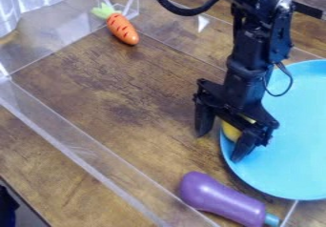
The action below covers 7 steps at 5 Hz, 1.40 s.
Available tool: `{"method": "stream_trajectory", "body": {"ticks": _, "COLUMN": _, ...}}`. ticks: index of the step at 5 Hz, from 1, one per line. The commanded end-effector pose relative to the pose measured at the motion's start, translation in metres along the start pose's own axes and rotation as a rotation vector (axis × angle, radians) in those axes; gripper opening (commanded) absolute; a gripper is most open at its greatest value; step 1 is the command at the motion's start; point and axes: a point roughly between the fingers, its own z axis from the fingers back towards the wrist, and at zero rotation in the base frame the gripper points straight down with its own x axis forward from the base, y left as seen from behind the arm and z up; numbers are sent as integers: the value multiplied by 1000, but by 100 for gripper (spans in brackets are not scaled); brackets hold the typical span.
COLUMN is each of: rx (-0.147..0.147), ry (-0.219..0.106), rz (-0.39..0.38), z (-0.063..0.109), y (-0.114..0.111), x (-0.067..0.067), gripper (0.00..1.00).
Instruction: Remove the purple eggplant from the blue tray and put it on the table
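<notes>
The purple eggplant lies on its side at the bottom of the view, on the table by the near-left rim of the blue tray. Its right end lies a little short of the rim. My gripper points down over the tray's left rim, well behind the eggplant. It is open, with its black fingers either side of a yellow lemon and not closed on it.
An orange carrot with a green top lies at the far left of the table. A low clear acrylic wall runs along the near-left side, with another at the back. The black arm rises from the gripper to the top.
</notes>
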Motion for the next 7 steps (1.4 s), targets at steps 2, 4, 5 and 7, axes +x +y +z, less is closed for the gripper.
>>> {"method": "stream_trajectory", "body": {"ticks": 2, "rx": 15, "ry": 28, "rz": -44, "z": -12, "y": -5, "x": 2, "gripper": 100}}
{"method": "stream_trajectory", "body": {"ticks": 4, "rx": 11, "ry": 37, "rz": -86, "z": -6, "y": -18, "x": 2, "gripper": 100}}
{"method": "stream_trajectory", "body": {"ticks": 5, "rx": 9, "ry": 40, "rz": -108, "z": -5, "y": -24, "x": 2, "gripper": 100}}
{"method": "stream_trajectory", "body": {"ticks": 7, "rx": 5, "ry": 47, "rz": -158, "z": -2, "y": -38, "x": 2, "gripper": 100}}
